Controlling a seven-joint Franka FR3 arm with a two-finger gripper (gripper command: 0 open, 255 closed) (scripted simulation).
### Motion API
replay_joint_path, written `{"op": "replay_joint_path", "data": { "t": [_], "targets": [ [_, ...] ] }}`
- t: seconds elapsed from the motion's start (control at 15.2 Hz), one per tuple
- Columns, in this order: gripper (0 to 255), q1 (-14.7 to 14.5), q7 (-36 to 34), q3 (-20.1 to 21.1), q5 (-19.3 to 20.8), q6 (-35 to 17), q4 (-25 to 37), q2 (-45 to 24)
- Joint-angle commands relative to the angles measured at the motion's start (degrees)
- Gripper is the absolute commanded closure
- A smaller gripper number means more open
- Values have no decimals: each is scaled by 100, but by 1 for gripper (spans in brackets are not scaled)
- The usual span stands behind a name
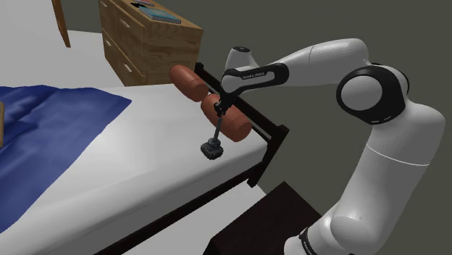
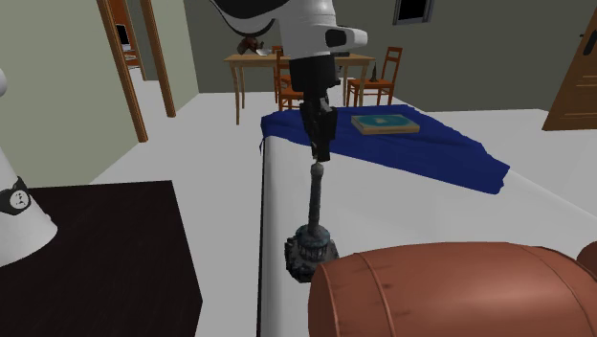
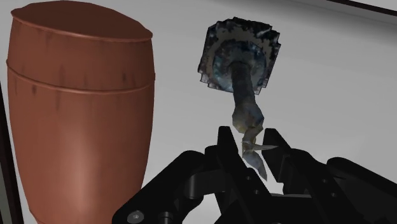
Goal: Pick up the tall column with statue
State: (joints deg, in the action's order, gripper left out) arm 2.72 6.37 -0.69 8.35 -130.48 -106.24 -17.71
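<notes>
**Item:** tall column with statue. It has a dark, slender shaft on a square, ornate base, with the figure at the upper end.

**Location:** over the white bed, just beside the nearer brown bolster and close to the bed's dark frame. The blue blanket lies well apart.

**Hold:** the gripper comes from above, its two black fingers closed on the figure at the very top.

**Handling, as we judge it:** stiff and hard, with most of its weight likely in the base. The thin, uneven top gives the fingers little surface, so the piece may swing or slip; in the shoulder view it leans away from the grip. We reckon the plain shaft below the figure is the steadier place to hold. The fine carving may chip.

**Not determinable:**
- We cannot tell whether the base rests on the sheet or hangs just clear of it.
- The figure's form is hidden between the fingers.
- The material does not plainly show.
</notes>
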Motion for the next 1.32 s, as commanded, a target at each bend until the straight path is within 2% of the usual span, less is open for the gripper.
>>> {"op": "replay_joint_path", "data": {
  "t": [0.0, 0.33, 1.25],
  "targets": [
    [255, 1, 0, -1, 0, -2, -3, -2],
    [255, -3, -7, 0, 3, -9, -17, 3],
    [255, -4, 126, 23, -78, 937, 541, 398]
  ]
}}
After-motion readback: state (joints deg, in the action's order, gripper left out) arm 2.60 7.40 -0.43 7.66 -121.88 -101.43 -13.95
